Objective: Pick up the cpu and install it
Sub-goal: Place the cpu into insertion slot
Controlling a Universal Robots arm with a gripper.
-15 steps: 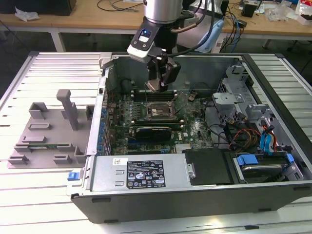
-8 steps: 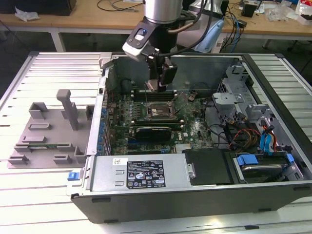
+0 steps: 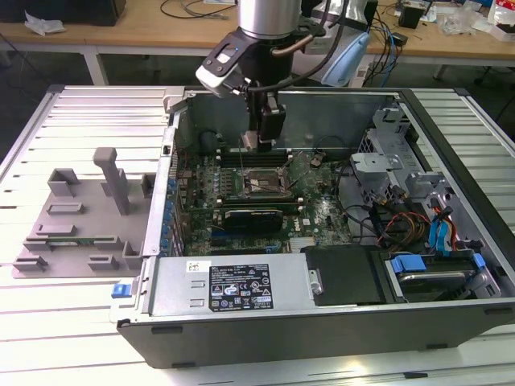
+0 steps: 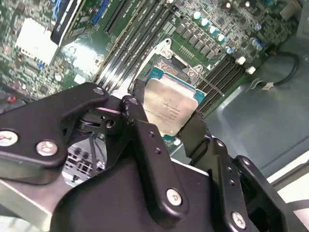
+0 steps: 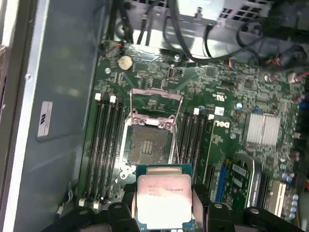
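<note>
My gripper [image 3: 259, 138] hangs inside the open computer case [image 3: 451, 305], shut on the cpu [image 3: 249, 141]. In both wrist views the cpu [image 4: 169, 107] [image 5: 164, 202] shows as a square chip with a silver top plate and green rim, clamped by its two side edges between the black fingers [image 4: 136, 115]. It is held in the air, apart from the board. The empty dark socket [image 5: 149, 143] lies on the green motherboard [image 5: 227, 87], its metal load frame [image 5: 157, 93] swung open. In the exterior view the socket [image 3: 262, 180] sits slightly nearer the front than the gripper.
Rows of memory slots [image 5: 104, 145] flank the socket. A long black card [image 3: 253, 217] lies across the board in front of it. Cables and drive bays [image 3: 426, 233] crowd the exterior view's right. A grey moulded tray [image 3: 80, 217] rests outside the case on the left.
</note>
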